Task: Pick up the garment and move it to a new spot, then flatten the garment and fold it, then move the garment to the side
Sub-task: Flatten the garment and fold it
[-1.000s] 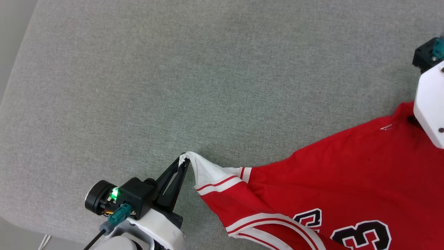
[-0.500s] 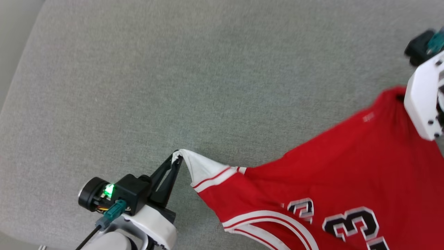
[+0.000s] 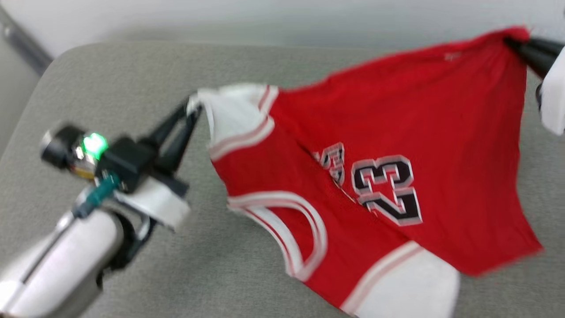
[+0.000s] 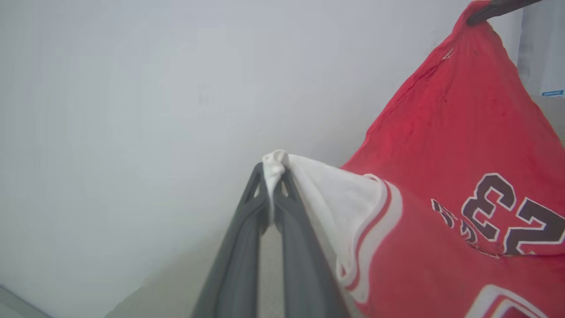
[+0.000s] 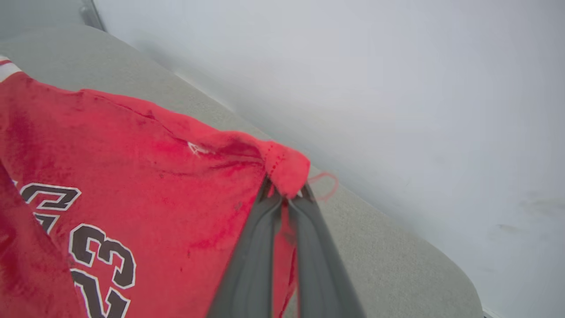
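**Fig. Garment held up between both claws, head and wrist views.** The garment (image 3: 375, 145) hangs in the air above the grey padded surface (image 3: 110, 88), stretched along its upper edge between my two arms. My left claw (image 3: 194, 104) is pinched tight on the tip of one white sleeve (image 3: 229, 110). In the left wrist view the fingers (image 4: 247, 229) meet with a small wad of white cloth squeezed between their ends. My right claw (image 3: 510, 42) is likewise closed, on a red corner of the hem. In the right wrist view that corner bunches over the fingertips, a loose thread (image 5: 324, 181) trailing beside it.

The collar-to-hem axis runs across, from my left to my right, so the shirt hangs sideways. The collar trim (image 3: 304, 234) and the second sleeve (image 3: 410, 287) droop below, and the number print (image 3: 388, 185) faces my head camera. From the left claw the cloth lies to the right and below; from the right claw, to the left and below. The right-hand grip sits farther toward the wall (image 3: 265, 17). Whether the lowest sleeve touches the surface I cannot tell; the head view is blurred.

Judgement: this is the carrying step, and laying the garment flat will depend on keeping the taut edge level as both arms lower.
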